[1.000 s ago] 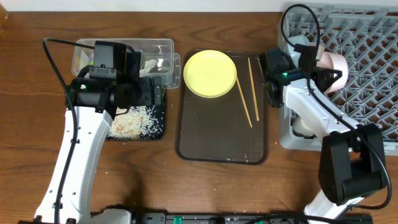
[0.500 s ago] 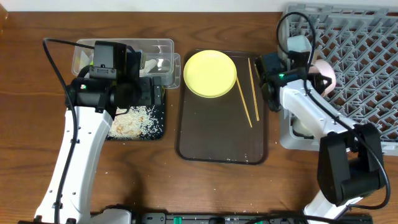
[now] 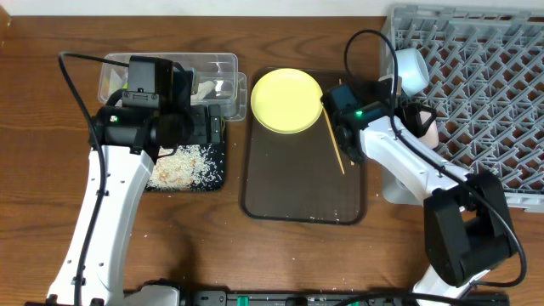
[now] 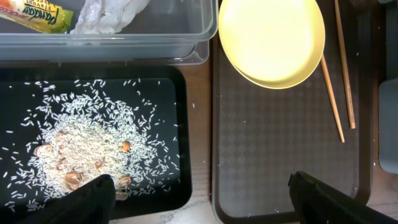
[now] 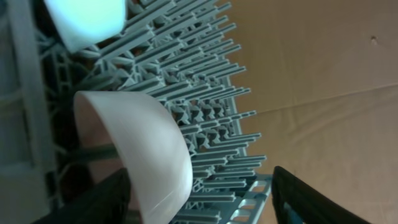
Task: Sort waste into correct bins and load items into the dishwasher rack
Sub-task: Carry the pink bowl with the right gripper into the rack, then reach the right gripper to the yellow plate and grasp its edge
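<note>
My right gripper (image 5: 205,202) is open at the left edge of the grey dishwasher rack (image 3: 484,85). The pink bowl (image 5: 143,149) stands on edge among the pegs, close to the left finger, with a wide gap to the other. A white bowl (image 3: 410,68) sits further back in the rack. The yellow plate (image 3: 287,100) and wooden chopsticks (image 4: 331,93) lie on the brown tray (image 3: 302,187). My left gripper (image 4: 205,202) hangs open over the black tray (image 4: 155,180) holding rice scraps (image 4: 81,155). The clear container (image 4: 155,31) holds the yellow-green wrapper (image 4: 40,15) and crumpled paper (image 4: 109,12).
The rack fills the table's right side and the brown tray lies in the middle. My right arm (image 3: 382,149) crosses the brown tray's right edge and part of one chopstick. A few rice grains are scattered on the brown tray and the wooden table.
My right gripper opened and let go of the pink bowl, which now rests lower at the rack's left edge. The right arm's wrist swung left over the tray. The left arm stayed still.
</note>
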`<state>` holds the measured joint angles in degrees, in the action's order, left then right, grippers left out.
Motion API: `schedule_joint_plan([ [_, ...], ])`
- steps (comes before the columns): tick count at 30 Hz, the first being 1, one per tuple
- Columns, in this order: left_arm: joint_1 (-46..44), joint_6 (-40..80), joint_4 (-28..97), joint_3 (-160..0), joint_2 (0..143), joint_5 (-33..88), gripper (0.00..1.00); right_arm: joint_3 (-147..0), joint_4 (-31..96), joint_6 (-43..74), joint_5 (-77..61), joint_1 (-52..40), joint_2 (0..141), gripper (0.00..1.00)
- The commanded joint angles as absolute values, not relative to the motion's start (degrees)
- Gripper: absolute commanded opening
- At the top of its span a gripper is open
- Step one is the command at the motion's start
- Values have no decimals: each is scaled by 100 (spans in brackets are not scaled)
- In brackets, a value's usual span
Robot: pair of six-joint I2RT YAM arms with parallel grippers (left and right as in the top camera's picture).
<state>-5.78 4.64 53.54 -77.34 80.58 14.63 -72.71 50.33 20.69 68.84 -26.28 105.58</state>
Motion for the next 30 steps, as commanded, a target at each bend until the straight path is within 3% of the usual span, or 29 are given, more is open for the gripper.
schedule_joint_plan([
  [1,-580,454,5356,-7806,8093,1426,91,-7618,5017,1693,6381,-2703,10186,76],
  [7,-580,454,5356,-7806,8093,1424,91,-8412,4831,858,4405,-2635,9800,79],
  [11,-580,454,5354,-7806,8093,1424,91,-8672,4338,827,2180,-2617,9614,82],
  [15,-580,454,5356,-7806,8093,1426,91,-8407,3616,1247,379,-2622,9706,64],
  [22,-580,454,5354,-7806,8093,1424,91,-7690,2847,3736,510,-2624,10466,60],
  [30,-580,454,5354,-7806,8093,1426,91,-7634,2467,4556,327,-2705,11480,54],
])
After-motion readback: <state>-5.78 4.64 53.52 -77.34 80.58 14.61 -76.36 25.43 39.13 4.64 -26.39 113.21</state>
